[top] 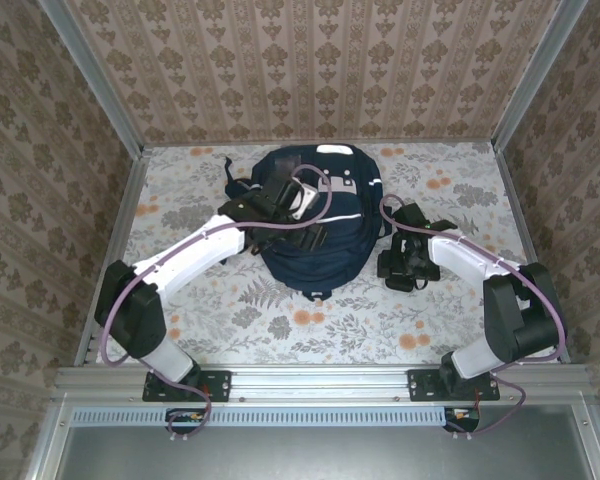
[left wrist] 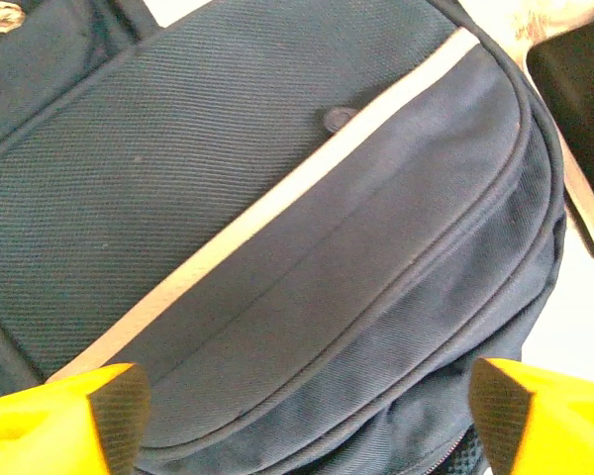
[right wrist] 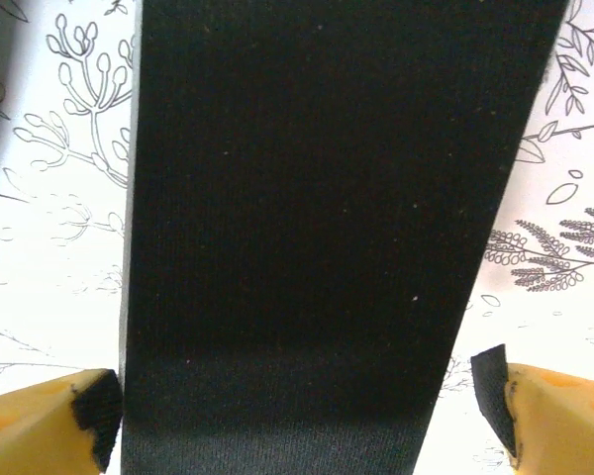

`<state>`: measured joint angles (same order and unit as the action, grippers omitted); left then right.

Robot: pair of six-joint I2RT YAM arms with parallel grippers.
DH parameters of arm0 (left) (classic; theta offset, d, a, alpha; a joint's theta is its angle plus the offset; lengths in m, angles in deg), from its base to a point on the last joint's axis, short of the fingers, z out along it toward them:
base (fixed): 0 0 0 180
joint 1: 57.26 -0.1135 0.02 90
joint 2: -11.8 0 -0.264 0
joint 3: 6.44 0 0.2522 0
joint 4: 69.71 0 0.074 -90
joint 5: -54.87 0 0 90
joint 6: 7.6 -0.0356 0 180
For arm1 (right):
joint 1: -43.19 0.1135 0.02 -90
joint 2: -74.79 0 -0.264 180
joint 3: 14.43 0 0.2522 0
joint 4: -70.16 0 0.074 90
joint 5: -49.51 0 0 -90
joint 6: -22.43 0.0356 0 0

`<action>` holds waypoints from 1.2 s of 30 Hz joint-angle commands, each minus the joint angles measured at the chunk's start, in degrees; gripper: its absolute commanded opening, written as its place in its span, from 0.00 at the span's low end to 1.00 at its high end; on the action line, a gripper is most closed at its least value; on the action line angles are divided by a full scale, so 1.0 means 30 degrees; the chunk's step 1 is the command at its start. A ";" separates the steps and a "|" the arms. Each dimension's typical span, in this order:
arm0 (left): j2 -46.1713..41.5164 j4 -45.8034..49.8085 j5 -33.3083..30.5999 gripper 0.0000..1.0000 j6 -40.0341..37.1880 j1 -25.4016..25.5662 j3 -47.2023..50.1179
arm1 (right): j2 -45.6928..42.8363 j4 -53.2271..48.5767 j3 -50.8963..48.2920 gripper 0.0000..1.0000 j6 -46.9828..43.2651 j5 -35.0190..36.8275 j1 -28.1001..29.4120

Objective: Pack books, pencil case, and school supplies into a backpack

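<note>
1. Patterned beige wallpaper (top: 310,60) with brown damask motifs closes off three sides, and aluminium frame posts (top: 95,80) stand in the corners.
2. Beneath my arms lies a white tablecloth (top: 440,320) printed with grey leaves and orange blossoms. A metal rail (top: 320,380) runs along the near edge, where both my arms are bolted.
3. On the left, my left arm reaches over the large navy-blue fabric backpack (top: 320,255). My left gripper (left wrist: 307,406) hangs just above the navy cloth with its yellow fingers (left wrist: 40,426) and black pads spread wide, clamping nothing.
4. The backpack lies flat in the middle of the table, toward the far wall, its top reaching the cloth's far edge. From my left wrist I see its white diagonal stripe (left wrist: 277,193) crossing the woven front. A small round stud (left wrist: 339,119) sits beside the stripe, and the curved seams of a front pocket run below it. The pocket looks closed along those seams, and whatever is inside is hidden from me.
5. To the right of the backpack, my right gripper (right wrist: 297,396) hovers low over the tablecloth. A wide black case lies between its two pads. The jaws stand apart on either side of it, one pad right at its edge and a sliver of cloth showing beside the other. I cannot tell whether the case is joined to the backpack.
</note>
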<state>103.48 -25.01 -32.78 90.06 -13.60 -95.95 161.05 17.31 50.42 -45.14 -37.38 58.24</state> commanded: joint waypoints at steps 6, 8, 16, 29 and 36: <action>0.2071 0.2091 0.0515 0.76 -0.6851 0.0766 -0.2285 | 0.0076 -0.0301 -0.0368 0.69 0.1598 0.1433 0.0011; 0.2772 0.2753 0.0828 0.72 -0.8424 0.0769 -0.3013 | 0.0030 -0.0276 -0.0342 0.64 0.1768 0.1532 0.0004; 0.4916 0.3990 0.1071 0.64 -1.1557 0.0379 -0.4930 | -0.1085 0.0047 -0.0596 0.61 0.2274 0.1408 -0.0049; 0.6267 0.4962 0.0738 0.30 -1.2336 -0.0095 -0.6727 | -0.3229 0.0023 -0.0829 0.60 0.2467 0.0853 -0.0262; 0.5252 0.3558 -0.0547 0.04 -1.2625 -0.0080 -0.6652 | -0.4931 -0.0284 -0.0725 0.60 0.2578 0.0036 -0.0439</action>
<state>121.68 -11.35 -30.55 53.12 -13.06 -114.40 148.59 17.35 48.32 -38.41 -35.56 57.43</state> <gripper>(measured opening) 0.062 0.604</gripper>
